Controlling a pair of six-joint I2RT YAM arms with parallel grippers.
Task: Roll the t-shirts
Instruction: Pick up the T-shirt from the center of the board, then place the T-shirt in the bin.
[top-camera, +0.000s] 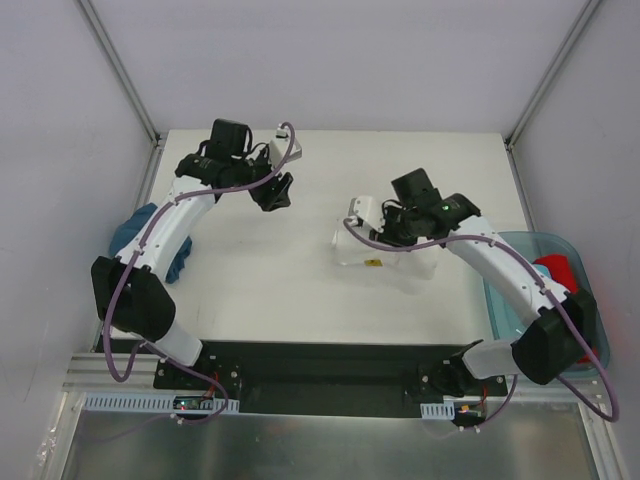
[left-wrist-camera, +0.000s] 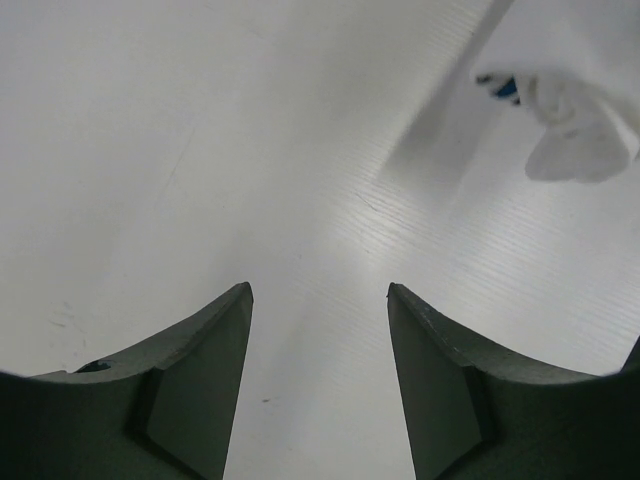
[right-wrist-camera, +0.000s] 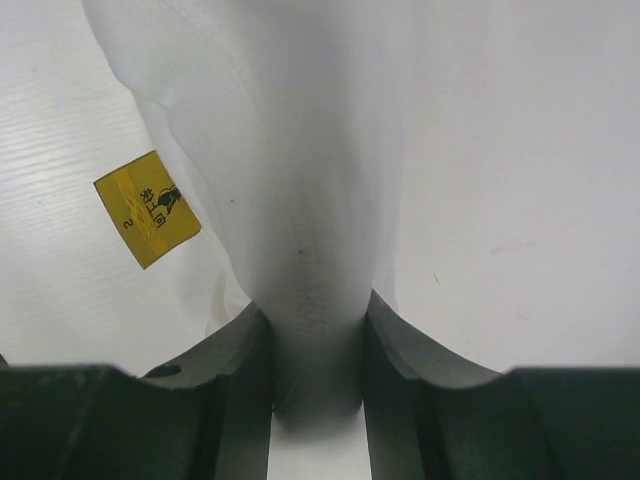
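A: Where is our white shirt (top-camera: 398, 260)?
B: Bunched toward the counter's (top-camera: 260, 290) right edge, yellow tag (right-wrist-camera: 147, 208) showing. Our right claw (right-wrist-camera: 318, 340) is pinched tight on a fold of it.
A: And our left claw (left-wrist-camera: 320, 290)?
B: Partly open and holding nothing, toward the far left corner. A teal shirt (top-camera: 130, 232) drapes over the left edge, and a red shirt (top-camera: 560, 270) lies in the bin (top-camera: 545, 238) at the right edge.

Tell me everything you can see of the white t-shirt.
The white t-shirt is soft, thin, cotton-looking fabric gathered into a compact bundle held up above the table, right of centre. A small yellow label with black print sits on it. The right tool is shut on a fold of it, the cloth spreading away from the grip in smooth creases. The left wrist view shows a speck of blue at its edge. The open left tool hangs apart from it.
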